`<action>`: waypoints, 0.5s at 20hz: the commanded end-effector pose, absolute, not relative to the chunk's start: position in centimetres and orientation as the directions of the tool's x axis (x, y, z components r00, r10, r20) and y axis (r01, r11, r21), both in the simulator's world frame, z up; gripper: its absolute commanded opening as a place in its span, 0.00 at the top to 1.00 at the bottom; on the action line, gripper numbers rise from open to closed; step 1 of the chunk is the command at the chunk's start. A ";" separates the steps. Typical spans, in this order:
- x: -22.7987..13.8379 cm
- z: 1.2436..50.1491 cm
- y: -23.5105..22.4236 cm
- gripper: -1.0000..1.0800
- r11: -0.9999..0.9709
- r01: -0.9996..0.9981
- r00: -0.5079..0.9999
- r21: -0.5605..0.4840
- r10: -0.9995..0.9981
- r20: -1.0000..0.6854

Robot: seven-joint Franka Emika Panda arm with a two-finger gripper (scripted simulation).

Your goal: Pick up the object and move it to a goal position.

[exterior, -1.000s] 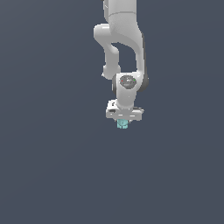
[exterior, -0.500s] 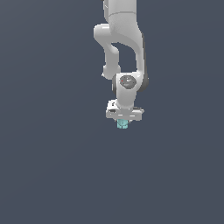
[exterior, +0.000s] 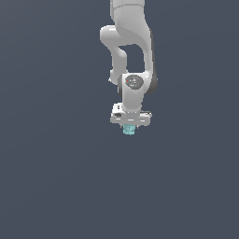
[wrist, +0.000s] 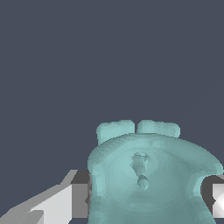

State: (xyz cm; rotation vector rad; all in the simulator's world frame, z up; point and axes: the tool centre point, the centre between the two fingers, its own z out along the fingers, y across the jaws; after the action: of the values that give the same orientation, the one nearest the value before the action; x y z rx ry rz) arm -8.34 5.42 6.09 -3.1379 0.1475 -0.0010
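The object point(exterior: 129, 130) is a small pale teal lump that shows just under the white gripper point(exterior: 130, 127) in the exterior view, near the picture's middle. In the wrist view the object point(wrist: 148, 179) fills the space between the two fingers point(wrist: 72, 200), which press against its sides. The gripper is shut on it. The arm hangs down from the top of the exterior view, wrist pointing down. Most of the object is hidden by the hand in the exterior view.
A plain dark grey-blue ground point(exterior: 56, 186) lies all around the arm. No other object or goal marker shows in either view.
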 end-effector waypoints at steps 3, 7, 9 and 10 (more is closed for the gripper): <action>-8.7 8.5 4.2 1.00 -0.996 -0.094 0.996 0.000 -0.094 0.002; -9.1 11.5 2.7 1.00 -0.996 -0.094 0.996 -0.001 -0.094 0.001; -9.4 13.2 1.9 1.00 -0.996 -0.094 0.996 -0.001 -0.094 0.001; -9.5 14.2 1.4 1.00 -0.996 -0.094 0.996 -0.002 -0.094 0.001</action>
State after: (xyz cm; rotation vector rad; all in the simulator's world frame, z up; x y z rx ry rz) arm -9.33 2.07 12.80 -3.1373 0.1478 -0.0007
